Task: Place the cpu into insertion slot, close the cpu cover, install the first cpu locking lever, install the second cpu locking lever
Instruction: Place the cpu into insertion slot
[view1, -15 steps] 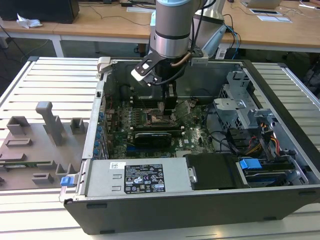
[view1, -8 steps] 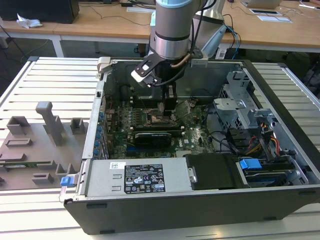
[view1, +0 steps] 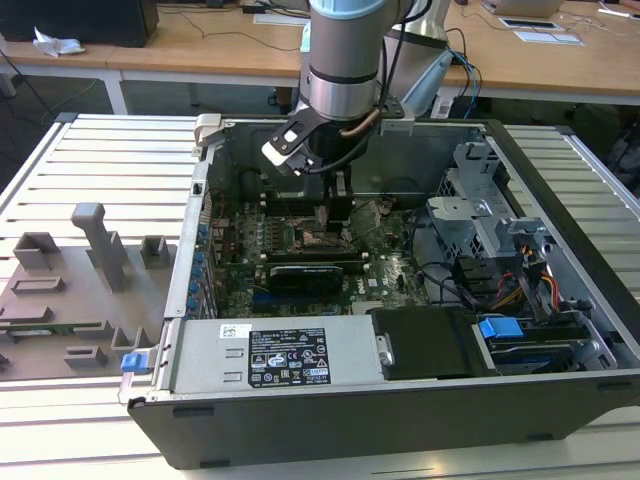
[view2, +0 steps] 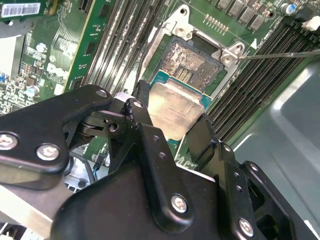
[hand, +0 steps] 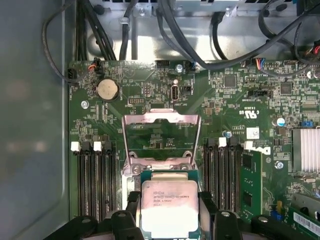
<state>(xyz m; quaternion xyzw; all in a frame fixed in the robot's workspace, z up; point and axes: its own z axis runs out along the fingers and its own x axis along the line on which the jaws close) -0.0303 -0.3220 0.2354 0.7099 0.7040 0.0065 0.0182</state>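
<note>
cpu (hand: 166, 210) is the part in hand, and it is off the board, carried by the arm over the open machine. Widest in the scene is the slatted worktop (view1: 100, 160), on which the computer case (view1: 400, 410) lies on its side with its panel off. A grey fixture tray (view1: 80, 290) lies beside the case on the exterior view's left. Inside the case lies the green motherboard (view1: 390, 255), and the arm (view1: 345, 60) reaches straight down to its middle. The jaws are clenched on two opposite edges of the cpu, its dull metal top facing the wrist cameras. Ahead of the chip the cpu cover (hand: 161, 135) stands swung up and open, with green board showing through its window. A thin metal rod (view2: 280, 54), probably one of the locking levers, hangs free beside the socket. The insertion slot (view2: 192, 62) lies just beyond and below the chip. In the second wrist view the chip covers the slot's near edge, while most of the coppery pin field is bare past its far edge. Chip and slot look squared to each other, edges roughly parallel. I cannot tell how high the chip sits above the pins.
</note>
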